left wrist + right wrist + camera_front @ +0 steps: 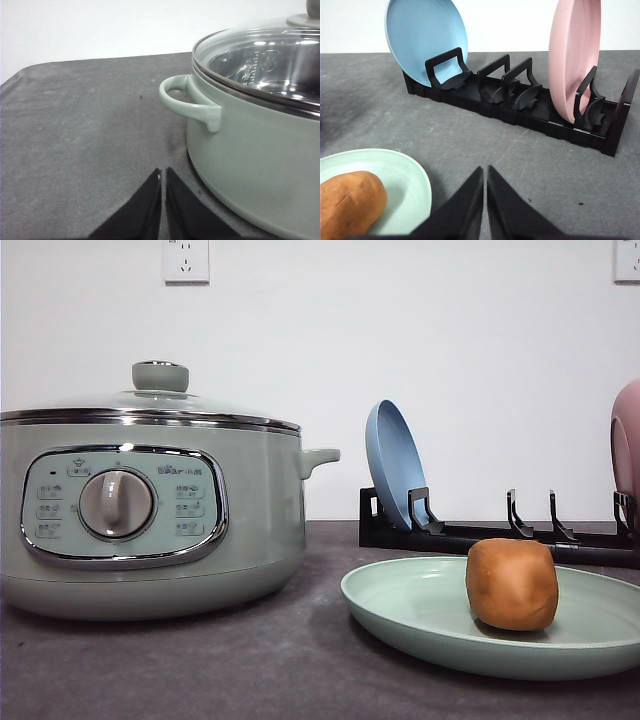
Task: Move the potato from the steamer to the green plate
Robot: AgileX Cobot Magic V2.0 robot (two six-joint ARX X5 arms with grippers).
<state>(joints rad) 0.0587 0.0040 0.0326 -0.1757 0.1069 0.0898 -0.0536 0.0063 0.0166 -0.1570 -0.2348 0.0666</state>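
Observation:
The orange-brown potato [512,583] rests on the pale green plate [410,605] at the front right of the table; the right wrist view shows the potato [350,202] lying on the green plate [402,175] too. The sage-green steamer [150,510] stands at the left with its glass lid on. In the left wrist view my left gripper [163,176] is shut and empty, low over the table beside the steamer [255,140] and near its side handle [190,100]. My right gripper [485,172] is shut and empty, just beside the plate's rim.
A black dish rack [520,105] stands behind the green plate, holding a blue plate [422,37] upright at one end and a pink plate [572,55] at the other. The table is covered with a dark grey mat [75,150]. A white wall lies behind.

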